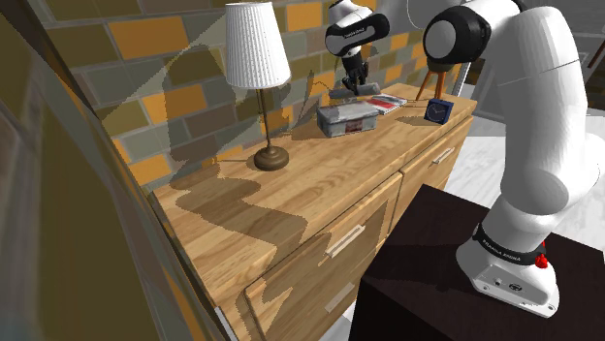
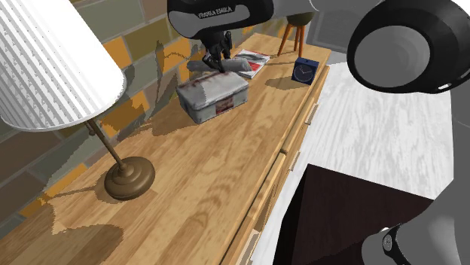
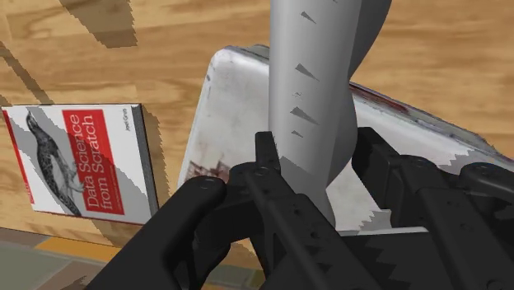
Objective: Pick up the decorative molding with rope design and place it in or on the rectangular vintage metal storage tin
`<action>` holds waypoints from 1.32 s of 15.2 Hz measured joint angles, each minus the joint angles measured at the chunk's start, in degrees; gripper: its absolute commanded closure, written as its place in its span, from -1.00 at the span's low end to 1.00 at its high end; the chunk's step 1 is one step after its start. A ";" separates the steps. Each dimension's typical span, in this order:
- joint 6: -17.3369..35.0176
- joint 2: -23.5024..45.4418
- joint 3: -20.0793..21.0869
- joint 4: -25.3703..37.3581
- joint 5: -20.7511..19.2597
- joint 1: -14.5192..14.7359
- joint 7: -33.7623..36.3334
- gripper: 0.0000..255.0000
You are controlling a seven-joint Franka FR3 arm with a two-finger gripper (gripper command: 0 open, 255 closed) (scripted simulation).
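Both black fingers of the gripper [image 3: 317,196] press in on the grey molding [image 3: 317,91], one on each flank. The jaws stand only as far apart as the bar is wide and have it clasped between them. That molding hangs over the lid of the tin [image 2: 215,102], a worn grey box with a red label on its side. It looks clear of the lid, though whether a gap truly remains is hard to judge.

Its long axis lies about level (the wrist view has it running straight away from the fingers, across the lid). In the second exterior view one end juts past the tin toward the brick wall [image 1: 145,58]. The other end points across the tin, away from the wall. Off to the side is the book [image 3: 82,161], a white and red volume titled "Data Science from Scratch" that lies flat just beside the tin. The bar crosses the tin at a slant rather than lining up with its long sides.

Beyond the book from the tin stands a small blue clock [image 2: 304,71]. Well apart on the tin's other side is a lamp [image 1: 260,58] with a white pleated shade. All of these rest on a wooden sideboard [image 1: 291,213].
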 measured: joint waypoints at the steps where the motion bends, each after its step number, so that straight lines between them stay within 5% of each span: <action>1: 0.06 0.71 -0.02 0.71 0.08 -0.22 -0.25 1.00; 20: 8.90 3.63 -0.08 -4.98 -0.53 -0.62 2.40 1.00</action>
